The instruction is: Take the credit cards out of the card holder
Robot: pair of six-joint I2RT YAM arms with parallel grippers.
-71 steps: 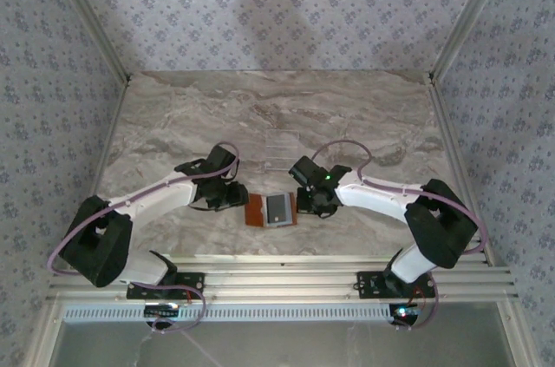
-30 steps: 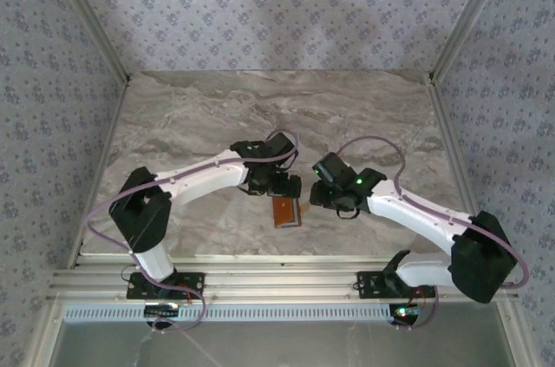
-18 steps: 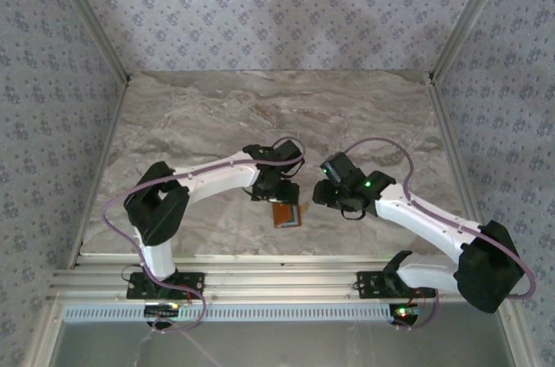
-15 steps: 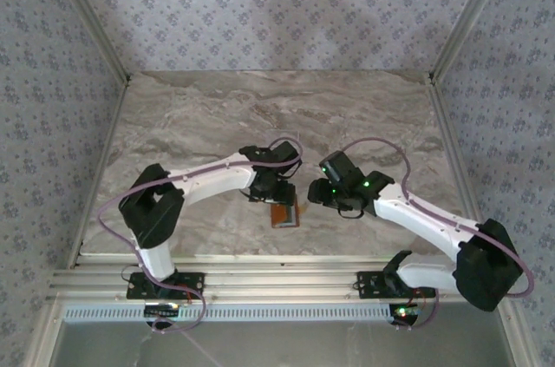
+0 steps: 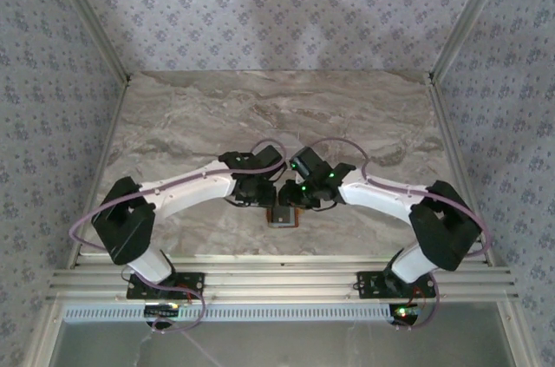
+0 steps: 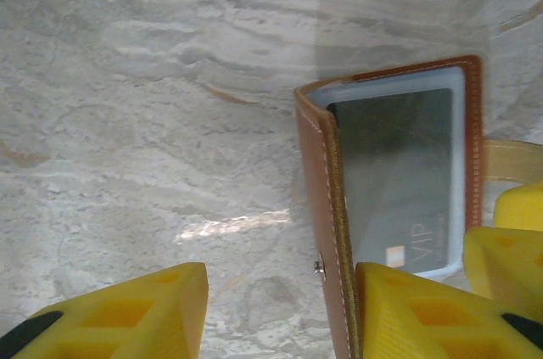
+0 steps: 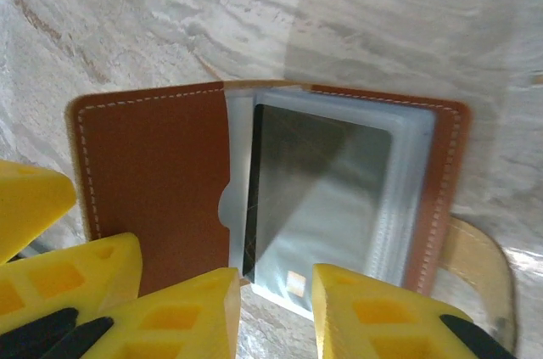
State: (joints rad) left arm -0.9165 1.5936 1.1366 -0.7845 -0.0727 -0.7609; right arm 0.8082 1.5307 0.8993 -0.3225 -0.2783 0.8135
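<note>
Leather card holder (image 7: 153, 181), glossy dark card (image 7: 314, 193)

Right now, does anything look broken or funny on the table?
Nothing broken or spilled. The card holder is only half open, one leather cover raised beside the dark card in its clear sleeve.

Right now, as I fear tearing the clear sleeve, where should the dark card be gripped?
Probably take the dark card by its near short end, where the small gold mark is, coming from the near side like the right hand. That end faces the hand; the card holder's leather borders the other three sides.
</note>
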